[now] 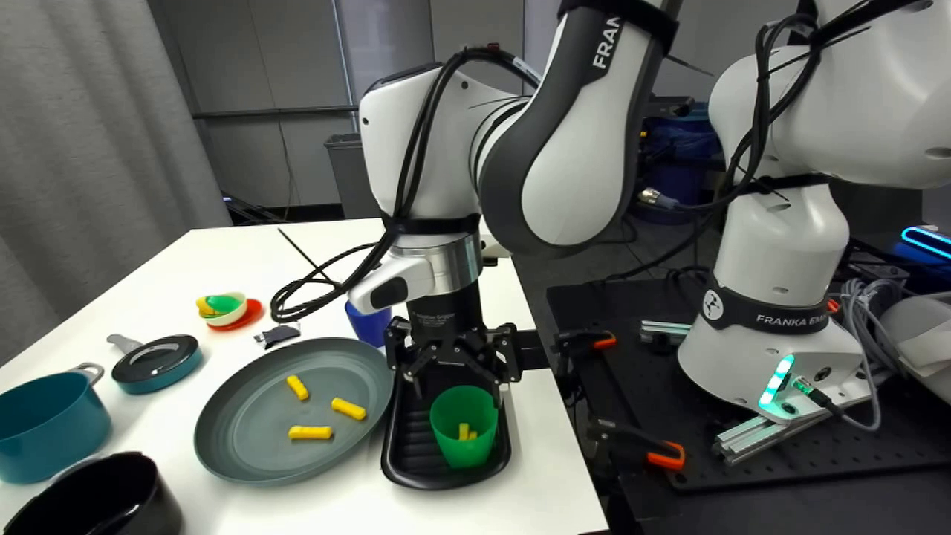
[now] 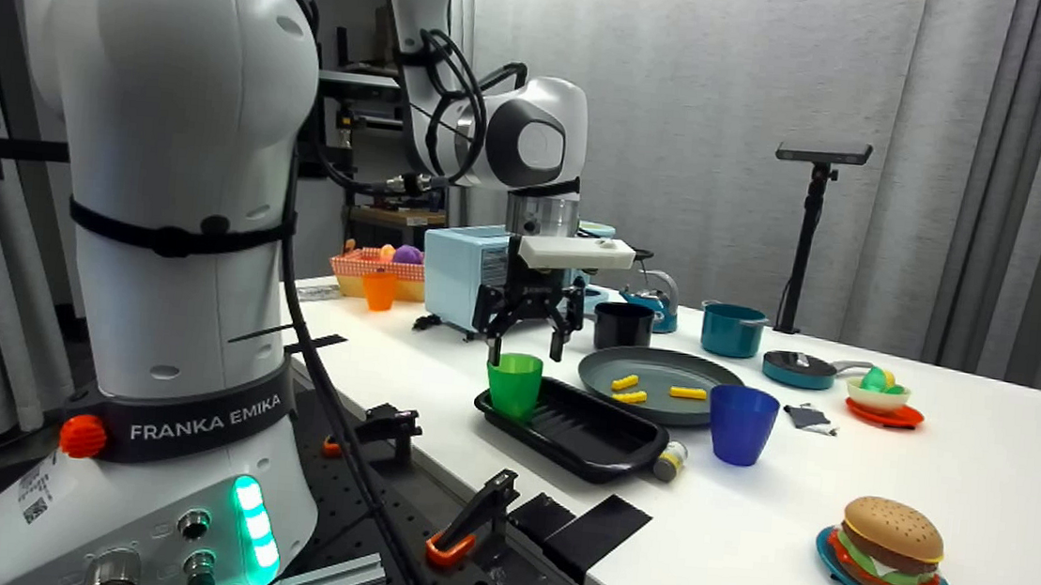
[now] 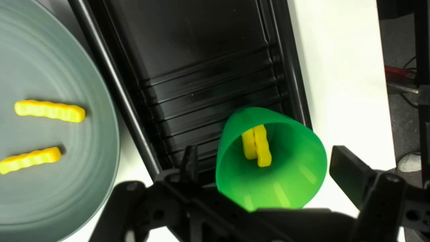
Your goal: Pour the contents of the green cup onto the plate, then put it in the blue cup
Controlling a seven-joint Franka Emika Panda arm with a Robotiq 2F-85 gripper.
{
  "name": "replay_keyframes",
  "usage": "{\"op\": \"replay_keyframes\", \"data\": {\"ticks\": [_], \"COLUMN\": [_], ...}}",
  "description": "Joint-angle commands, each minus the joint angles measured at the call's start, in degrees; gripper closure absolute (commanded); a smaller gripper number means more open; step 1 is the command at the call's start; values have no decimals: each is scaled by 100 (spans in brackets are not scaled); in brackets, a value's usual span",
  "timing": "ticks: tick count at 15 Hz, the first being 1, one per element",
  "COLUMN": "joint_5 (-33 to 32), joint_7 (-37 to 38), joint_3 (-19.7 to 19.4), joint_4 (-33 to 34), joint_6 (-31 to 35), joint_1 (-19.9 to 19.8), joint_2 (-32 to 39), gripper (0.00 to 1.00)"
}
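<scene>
In an exterior view, we find the green cup (image 1: 464,450) standing in the black tray (image 1: 407,449). Three yellow pieces (image 1: 310,432) lie on the plate (image 1: 245,420) beside it. The claw (image 1: 457,388) is above the cup, jaws apart, holding nothing.

In an exterior view, we note the blue cup (image 2: 741,430) on the table (image 2: 785,504), near the tray's opposite end. Whether the jaws reach below the green cup's rim, we cannot say with confidence.

In the wrist view, the jaws flank the green cup; two yellow pieces lie inside. We judge the step to be the grasp; pouring appears incomplete. The next move calls for closing on the walls, lifting clear and tipping over the plate.
</scene>
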Motion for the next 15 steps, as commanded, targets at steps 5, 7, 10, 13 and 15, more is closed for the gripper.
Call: {"op": "replay_keyframes", "data": {"ticks": [5, 7, 10, 13, 15], "joint_5": [399, 451, 470, 480, 486], "joint_7": [0, 9, 43, 68, 93], "joint_3": [194, 204, 203, 214, 226], "joint_4": [-11, -10, 3, 3, 2], "joint_6": [-11, -3, -6, -17, -19], "joint_1": [-20, -23, -28, -32, -34], "joint_2": [-27, -14, 29, 70, 114], "gripper": [0, 0, 0, 0, 0]}}
